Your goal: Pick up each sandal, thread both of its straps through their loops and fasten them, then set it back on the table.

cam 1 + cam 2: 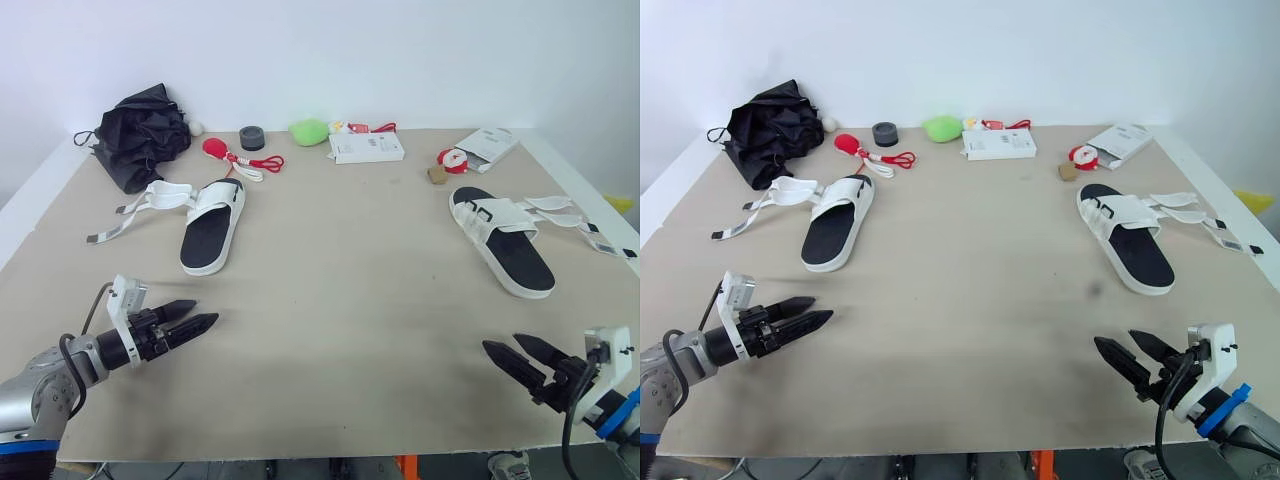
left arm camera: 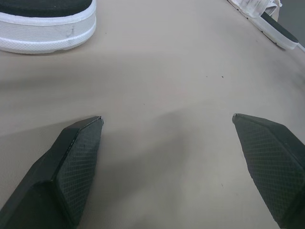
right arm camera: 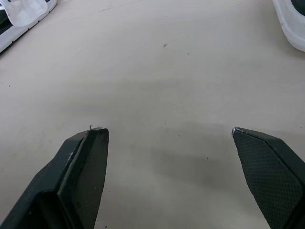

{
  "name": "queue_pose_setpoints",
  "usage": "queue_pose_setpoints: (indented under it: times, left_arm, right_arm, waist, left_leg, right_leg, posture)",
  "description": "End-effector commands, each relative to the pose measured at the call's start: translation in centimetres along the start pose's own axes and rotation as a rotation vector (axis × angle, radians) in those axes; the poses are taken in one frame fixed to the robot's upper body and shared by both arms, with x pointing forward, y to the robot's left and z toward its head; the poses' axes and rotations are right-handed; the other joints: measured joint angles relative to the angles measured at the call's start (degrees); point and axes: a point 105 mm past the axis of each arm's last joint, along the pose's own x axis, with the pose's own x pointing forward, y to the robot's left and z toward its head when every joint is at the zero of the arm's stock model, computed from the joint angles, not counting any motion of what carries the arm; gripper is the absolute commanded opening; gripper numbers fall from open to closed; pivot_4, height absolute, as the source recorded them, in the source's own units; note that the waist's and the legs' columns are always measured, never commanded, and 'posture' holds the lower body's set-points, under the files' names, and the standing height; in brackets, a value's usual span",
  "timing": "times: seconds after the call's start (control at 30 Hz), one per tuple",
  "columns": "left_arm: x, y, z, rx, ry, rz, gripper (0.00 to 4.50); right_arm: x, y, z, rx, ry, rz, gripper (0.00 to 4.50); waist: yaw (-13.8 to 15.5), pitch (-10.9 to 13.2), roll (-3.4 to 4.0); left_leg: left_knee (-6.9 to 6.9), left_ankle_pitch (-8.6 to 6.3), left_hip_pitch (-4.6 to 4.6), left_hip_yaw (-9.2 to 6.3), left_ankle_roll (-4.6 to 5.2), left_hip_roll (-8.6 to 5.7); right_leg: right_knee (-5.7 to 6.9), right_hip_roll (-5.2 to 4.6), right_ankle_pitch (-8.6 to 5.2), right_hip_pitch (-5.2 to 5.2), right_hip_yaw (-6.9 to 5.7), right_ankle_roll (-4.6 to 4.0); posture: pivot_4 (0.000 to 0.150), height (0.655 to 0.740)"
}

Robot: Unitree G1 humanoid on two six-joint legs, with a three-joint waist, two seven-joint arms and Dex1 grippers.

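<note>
Two white sandals with black footbeds lie on the tan table (image 1: 340,290). The left sandal (image 1: 212,226) rests at the back left, its straps (image 1: 140,208) unfastened and splayed to its left. The right sandal (image 1: 502,240) lies at the right, its loose straps (image 1: 572,216) trailing toward the table's right edge. My left gripper (image 1: 200,316) hovers open near the front left, a little in front of the left sandal's heel (image 2: 45,28). My right gripper (image 1: 510,350) is open at the front right, with nothing between its fingers (image 3: 86,167).
Along the back edge sit a black crumpled umbrella (image 1: 140,130), a red-and-white corded item (image 1: 235,155), a dark tape roll (image 1: 252,137), a green soft object (image 1: 310,130), a white box (image 1: 366,147), a white packet (image 1: 487,145) and a small brown block (image 1: 437,174).
</note>
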Motion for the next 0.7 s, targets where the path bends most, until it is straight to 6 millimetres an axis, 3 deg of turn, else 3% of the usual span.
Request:
queue_pose_setpoints:
  times: [0.03, 0.17, 0.33, 0.43, 0.53, 0.6, 0.7]
  left_arm:
    - [0.5, -0.1, -0.5, -0.008, 0.035, -0.031, 4.50]
    - [1.3, -0.5, 0.2, 0.001, 0.038, -0.089, 4.50]
    - [2.0, -2.2, -0.9, 0.123, 0.131, -0.229, 4.50]
    - [3.2, -3.7, 0.4, 0.192, 0.087, -0.308, 4.50]
    - [3.7, -5.6, -0.2, 0.289, 0.150, -0.419, 4.50]
    - [4.3, -6.9, 0.2, 0.343, 0.151, -0.481, 4.50]
    - [6.2, -9.0, 3.4, 0.378, 0.026, -0.559, 4.50]
  right_arm:
    - [0.0, 0.4, 0.9, -0.034, -0.025, 0.005, 4.44]
    - [0.0, 0.6, 0.9, -0.033, -0.033, 0.006, 4.44]
    - [0.2, 1.1, 1.3, -0.034, -0.051, 0.015, 4.44]
    - [0.2, 1.3, 2.1, -0.039, -0.082, 0.020, 4.44]
    - [0.3, 1.7, 3.4, -0.043, -0.131, 0.029, 4.44]
    - [0.4, 1.8, 4.3, -0.046, -0.164, 0.031, 4.44]
    - [1.8, 0.3, 6.1, -0.092, -0.202, -0.073, 4.44]
  waist:
    - [0.0, 0.0, 0.00]
    - [0.2, 0.0, 0.01]
    - [0.1, 0.0, 0.07]
    - [0.2, 0.0, 0.03]
    - [0.1, 0.0, -0.04]
    - [0.1, 0.0, -0.05]
    - [0.1, 0.1, -0.11]
  left_leg:
    - [0.00, 0.00, 0.00, 0.00, 0.00, 0.00]
    - [0.01, 0.02, 0.00, -0.01, 0.02, -0.01]
    - [-0.01, -0.02, 0.00, 0.05, 0.00, -0.01]
    - [-0.02, -0.04, -0.01, 0.10, 0.03, -0.02]
    - [-0.01, -0.04, -0.02, 0.11, 0.03, -0.02]
    - [-0.01, -0.04, -0.02, 0.12, 0.03, -0.01]
    - [0.00, -0.03, -0.02, 0.14, 0.06, -0.01]
  right_leg:
    - [0.00, 0.00, 0.00, 0.00, 0.00, 0.00]
    - [0.00, 0.00, 0.02, 0.01, -0.02, 0.03]
    - [0.00, 0.01, 0.00, -0.01, 0.04, 0.00]
    - [-0.01, 0.00, 0.00, -0.02, 0.10, 0.01]
    - [-0.01, 0.00, 0.01, -0.03, 0.12, 0.04]
    - [-0.02, 0.01, 0.01, -0.03, 0.13, 0.03]
    - [-0.01, 0.04, 0.04, -0.03, 0.16, 0.08]
  posture:
    - [0.150, 0.7400]
    - [0.150, 0.7400]
    - [0.150, 0.7400]
    - [0.150, 0.7400]
    - [0.150, 0.7400]
    - [0.150, 0.7400]
    - [0.150, 0.7400]
